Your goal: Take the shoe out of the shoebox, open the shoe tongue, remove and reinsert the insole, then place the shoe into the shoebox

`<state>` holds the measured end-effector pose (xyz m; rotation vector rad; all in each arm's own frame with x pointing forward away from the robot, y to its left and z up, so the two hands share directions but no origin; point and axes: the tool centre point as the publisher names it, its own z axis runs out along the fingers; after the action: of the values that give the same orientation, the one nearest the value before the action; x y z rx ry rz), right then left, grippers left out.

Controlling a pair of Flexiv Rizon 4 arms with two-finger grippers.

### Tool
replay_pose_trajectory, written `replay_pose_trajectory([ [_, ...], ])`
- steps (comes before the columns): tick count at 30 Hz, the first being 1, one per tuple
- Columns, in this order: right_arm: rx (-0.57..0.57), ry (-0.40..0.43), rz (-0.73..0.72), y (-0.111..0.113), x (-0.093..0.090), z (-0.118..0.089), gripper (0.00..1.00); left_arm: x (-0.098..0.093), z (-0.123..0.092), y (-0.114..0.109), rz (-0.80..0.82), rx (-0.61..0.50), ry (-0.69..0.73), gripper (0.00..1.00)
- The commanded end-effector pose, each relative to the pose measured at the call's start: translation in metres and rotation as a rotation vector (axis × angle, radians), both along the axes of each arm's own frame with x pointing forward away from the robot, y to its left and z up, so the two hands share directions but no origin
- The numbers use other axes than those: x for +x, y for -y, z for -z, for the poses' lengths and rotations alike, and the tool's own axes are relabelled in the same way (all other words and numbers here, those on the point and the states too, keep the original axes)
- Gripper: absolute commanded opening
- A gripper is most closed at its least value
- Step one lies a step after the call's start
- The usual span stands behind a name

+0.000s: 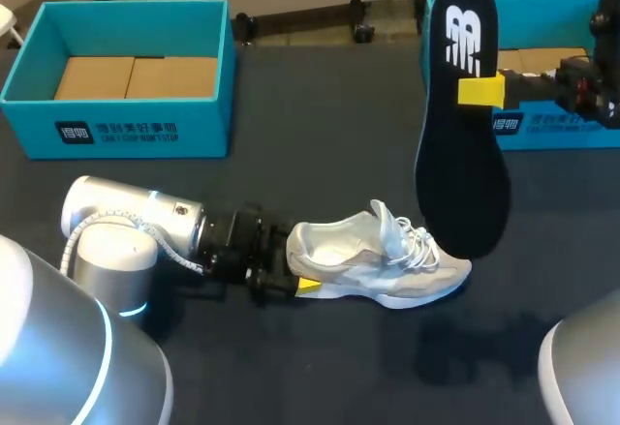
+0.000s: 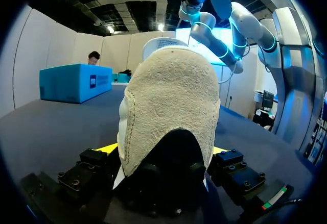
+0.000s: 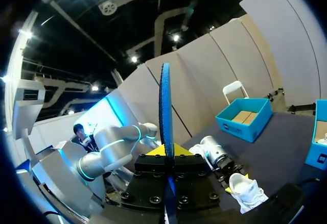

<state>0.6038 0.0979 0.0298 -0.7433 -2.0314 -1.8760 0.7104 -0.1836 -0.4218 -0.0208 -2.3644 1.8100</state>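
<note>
A white and beige shoe [image 1: 383, 256] lies on its sole on the dark table, toe to the right. My left gripper [image 1: 291, 277] is at its heel. In the left wrist view the towelling heel [image 2: 171, 106] stands between the wide-open fingers [image 2: 108, 148], one yellow tip on each side. My right gripper [image 1: 481, 90] is shut on a black insole [image 1: 463, 154] and holds it upright above the shoe's toe. The right wrist view shows the insole [image 3: 165, 112] edge-on between the shut yellow tips, with the shoe [image 3: 248, 191] far below.
An open blue shoebox [image 1: 208, 67] with a cardboard floor stands at the back left. A second blue box [image 1: 552, 130] stands at the back right, behind my right arm. Bare tabletop lies in front of the shoe.
</note>
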Motion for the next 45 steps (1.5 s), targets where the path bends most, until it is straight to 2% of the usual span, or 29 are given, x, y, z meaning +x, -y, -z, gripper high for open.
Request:
replay_pose_trajectory([
  [1, -0.002, -0.003, -0.002, -0.002, 0.003, 0.000, 0.00, -0.002, -0.006, -0.008, -0.007, 0.028, 0.011, 1.00],
  [6, -0.002, -0.003, -0.002, -0.002, 0.003, 0.000, 0.00, 0.000, -0.009, -0.014, -0.028, 0.074, 0.024, 1.00],
  [15, -0.002, -0.003, -0.002, -0.002, 0.003, 0.000, 0.00, 0.002, -0.004, -0.034, -0.034, 0.271, 0.034, 1.00],
  [19, -0.002, -0.003, -0.002, -0.002, 0.003, 0.000, 0.00, -0.001, -0.009, -0.043, -0.012, 0.354, 0.033, 1.00],
  [22, -0.002, -0.003, -0.002, -0.002, 0.003, 0.000, 0.00, -0.001, -0.012, -0.049, -0.003, 0.448, 0.028, 1.00],
  [24, -0.002, -0.003, -0.002, -0.002, 0.003, 0.000, 0.00, 0.001, -0.013, -0.054, 0.006, 0.562, 0.036, 1.00],
  [39, -0.002, -0.003, -0.002, -0.002, 0.003, 0.000, 0.00, 0.001, -0.013, -0.054, 0.006, 0.562, 0.036, 1.00],
  [45, -0.002, -0.003, -0.002, -0.002, 0.003, 0.000, 0.00, 0.007, -0.031, -0.056, 0.005, 0.768, 0.097, 1.00],
])
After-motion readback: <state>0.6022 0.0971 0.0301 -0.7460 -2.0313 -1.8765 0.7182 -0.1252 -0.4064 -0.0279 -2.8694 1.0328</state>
